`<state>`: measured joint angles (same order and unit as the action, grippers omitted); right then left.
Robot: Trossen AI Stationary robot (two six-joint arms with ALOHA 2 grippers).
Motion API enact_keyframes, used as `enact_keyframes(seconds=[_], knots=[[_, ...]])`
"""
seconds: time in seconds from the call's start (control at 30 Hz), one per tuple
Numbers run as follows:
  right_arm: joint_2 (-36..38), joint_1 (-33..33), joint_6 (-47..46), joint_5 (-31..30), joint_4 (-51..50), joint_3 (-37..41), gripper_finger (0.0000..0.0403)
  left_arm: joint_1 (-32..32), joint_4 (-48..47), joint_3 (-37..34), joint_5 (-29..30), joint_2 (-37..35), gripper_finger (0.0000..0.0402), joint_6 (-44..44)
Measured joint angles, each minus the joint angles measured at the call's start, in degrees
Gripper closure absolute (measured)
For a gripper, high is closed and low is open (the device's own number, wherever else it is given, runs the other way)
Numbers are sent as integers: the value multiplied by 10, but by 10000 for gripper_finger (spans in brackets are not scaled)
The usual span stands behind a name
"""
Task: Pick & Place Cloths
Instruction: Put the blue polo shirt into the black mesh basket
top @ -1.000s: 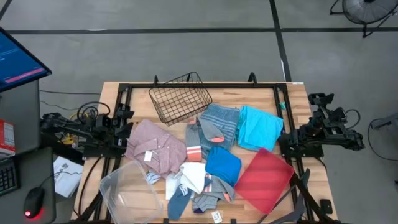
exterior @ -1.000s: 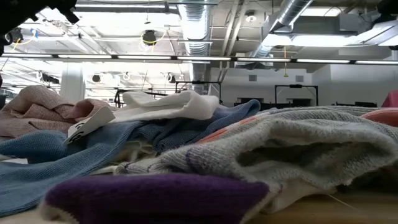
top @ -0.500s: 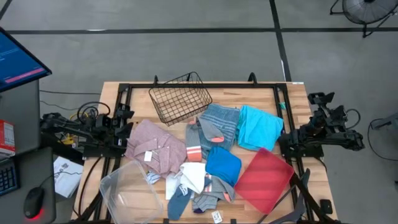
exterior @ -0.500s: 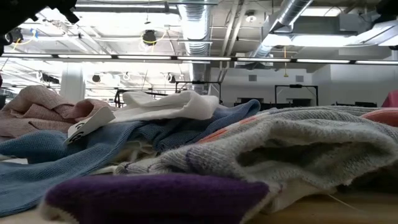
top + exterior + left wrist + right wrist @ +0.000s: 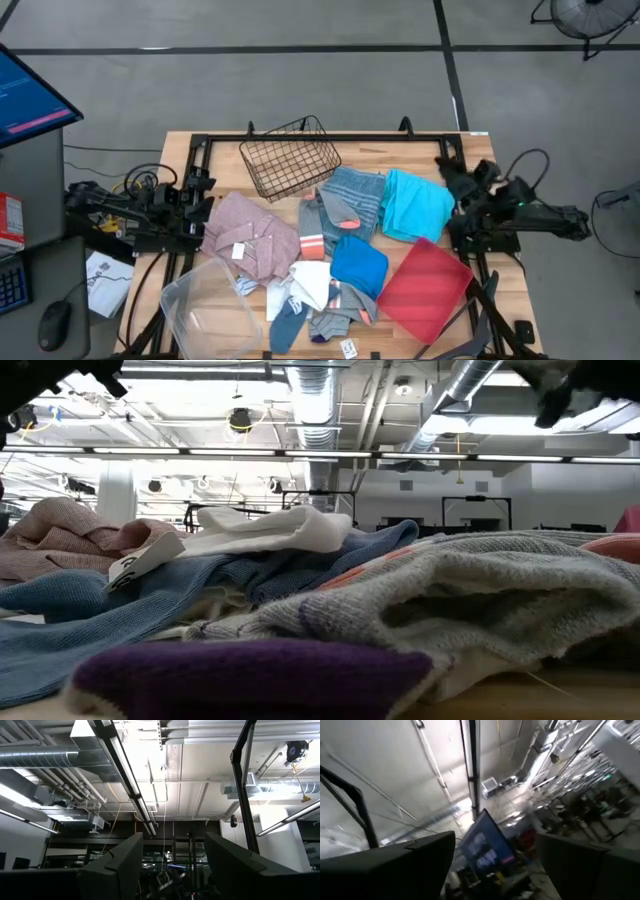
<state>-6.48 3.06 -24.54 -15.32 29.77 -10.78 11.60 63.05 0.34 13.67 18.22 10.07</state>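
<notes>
The cloths lie in a heap on the table's middle: a dusty pink shirt [image 5: 250, 235], a grey-blue striped towel [image 5: 352, 195], a turquoise cloth [image 5: 418, 205], a bright blue cloth [image 5: 358, 262], a white cloth [image 5: 312, 283] and socks [image 5: 312, 228]. My right gripper [image 5: 450, 168] stands open above the table's right edge, just beyond the turquoise cloth's far corner, with nothing between its fingers [image 5: 495, 865]. My left gripper [image 5: 200, 195] waits open at the left edge beside the pink shirt, pointing upward [image 5: 172, 865].
A black wire basket [image 5: 290, 165] lies tipped at the far middle. A flat red tray [image 5: 425, 290] sits near right, its far corner just touching the turquoise cloth. A clear plastic bin [image 5: 210, 310] stands at the near left. A black frame [image 5: 330, 138] runs around the table.
My right gripper has tipped down and swung from beyond the table's right edge toward the turquoise cloth, rolling a little. It stays open. The cloths have not moved.
</notes>
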Motion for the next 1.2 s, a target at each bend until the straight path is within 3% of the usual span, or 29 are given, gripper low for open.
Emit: enact_keyframes(seconds=[0.27,0.4,0.53,0.77,0.97,1.2], knots=[[-184,1,72,-129,-405,-315,132,0,0,0,0,0,204,0],[-293,1,6,-202,-606,-454,132,0,0,0,0,0,204,0],[-377,1,-43,-254,-735,-542,132,0,0,0,0,0,204,0],[-446,8,-211,-253,-842,-578,132,0,0,0,0,0,204,0],[-501,16,-338,-207,-976,-577,132,0,0,0,0,0,204,0],[-560,16,-405,-175,-981,-540,132,0,0,0,0,0,204,0]])
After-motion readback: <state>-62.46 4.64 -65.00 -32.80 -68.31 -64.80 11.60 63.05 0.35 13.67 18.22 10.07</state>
